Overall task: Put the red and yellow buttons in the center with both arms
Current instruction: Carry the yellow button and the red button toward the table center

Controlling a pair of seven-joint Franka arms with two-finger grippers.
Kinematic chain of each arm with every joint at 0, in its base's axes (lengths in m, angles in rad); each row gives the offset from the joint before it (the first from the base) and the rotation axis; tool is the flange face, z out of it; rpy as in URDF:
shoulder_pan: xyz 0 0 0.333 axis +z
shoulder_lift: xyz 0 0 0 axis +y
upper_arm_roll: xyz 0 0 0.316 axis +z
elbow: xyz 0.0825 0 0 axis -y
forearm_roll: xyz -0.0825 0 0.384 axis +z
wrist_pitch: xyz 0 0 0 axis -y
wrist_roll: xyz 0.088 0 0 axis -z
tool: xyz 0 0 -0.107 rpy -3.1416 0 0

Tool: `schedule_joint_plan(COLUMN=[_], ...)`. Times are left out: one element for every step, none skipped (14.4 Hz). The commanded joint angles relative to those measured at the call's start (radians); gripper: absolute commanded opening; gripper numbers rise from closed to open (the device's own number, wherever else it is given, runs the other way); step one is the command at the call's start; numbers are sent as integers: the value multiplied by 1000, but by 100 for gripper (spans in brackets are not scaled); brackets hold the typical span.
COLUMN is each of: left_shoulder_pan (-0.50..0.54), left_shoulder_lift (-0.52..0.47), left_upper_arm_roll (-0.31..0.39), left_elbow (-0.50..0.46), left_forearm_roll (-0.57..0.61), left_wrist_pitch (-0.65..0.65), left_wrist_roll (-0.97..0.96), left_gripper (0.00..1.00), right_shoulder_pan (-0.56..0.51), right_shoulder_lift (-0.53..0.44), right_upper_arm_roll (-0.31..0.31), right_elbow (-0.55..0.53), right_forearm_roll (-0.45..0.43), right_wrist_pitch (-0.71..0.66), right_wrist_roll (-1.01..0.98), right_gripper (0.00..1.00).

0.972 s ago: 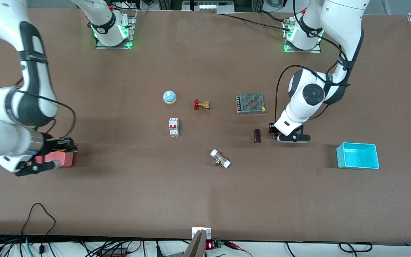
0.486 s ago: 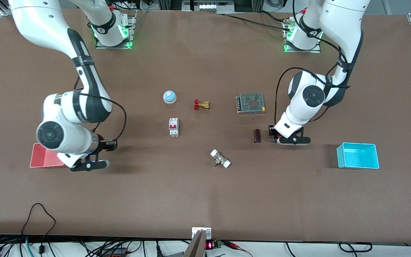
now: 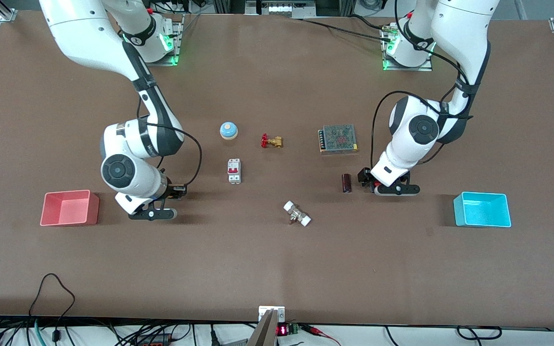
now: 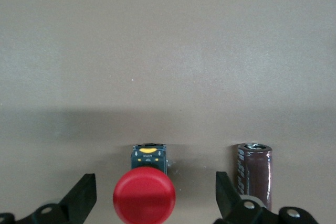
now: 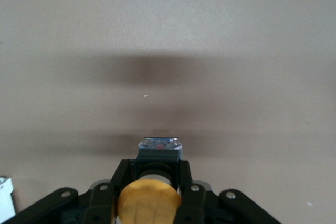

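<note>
Three buttons, two bins, two arms. The red button (image 4: 144,195) sits on the table (image 3: 277,269) between the left gripper's (image 4: 152,203) spread fingers, untouched, just beside the capacitor (image 3: 346,182). The right gripper (image 5: 149,200) is clamped on the yellow button (image 5: 149,203), above the table well toward the right arm's end from the capacitor. Since the earlier pictures the right arm has carried it from beside the pink bin (image 3: 70,207) toward the capacitor; the left gripper has barely shifted.
</note>
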Motion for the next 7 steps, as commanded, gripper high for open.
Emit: schedule_joint_plan(left_shoulder_pan=[-7, -7, -7, -5, -5, 4, 22], left_shoulder_lift=[-30, -45, -62, -74, -85, -91, -93], left_upper_arm_roll=[31, 45, 66, 86, 111, 129, 135], left_elbow=[18, 35, 70, 111, 162, 217, 277], left_forearm_roll=[-11, -11, -8, -2, -2, -2, -2], left_wrist_pitch=[-51, -94, -167, -245, -328, -420, -510], left_wrist_roll=[-1, 2, 11, 35, 65, 91, 120], left_gripper=[100, 100, 100, 100, 100, 100, 100], right_shoulder_pan=[35, 35, 35, 35, 38, 41, 43], right_shoulder_lift=[4, 5, 7, 14, 14, 17, 19], right_upper_arm_roll=[-7, -7, -7, -7, -7, -7, -8], right_elbow=[-19, -21, -21, -21, -21, -22, -24], right_forearm_roll=[11, 11, 10, 11, 11, 10, 11], right_wrist_pitch=[36, 42, 42, 44, 46, 44, 46], right_wrist_roll=[54, 56, 56, 56, 58, 56, 56], right_gripper=[32, 32, 32, 32, 33, 33, 33])
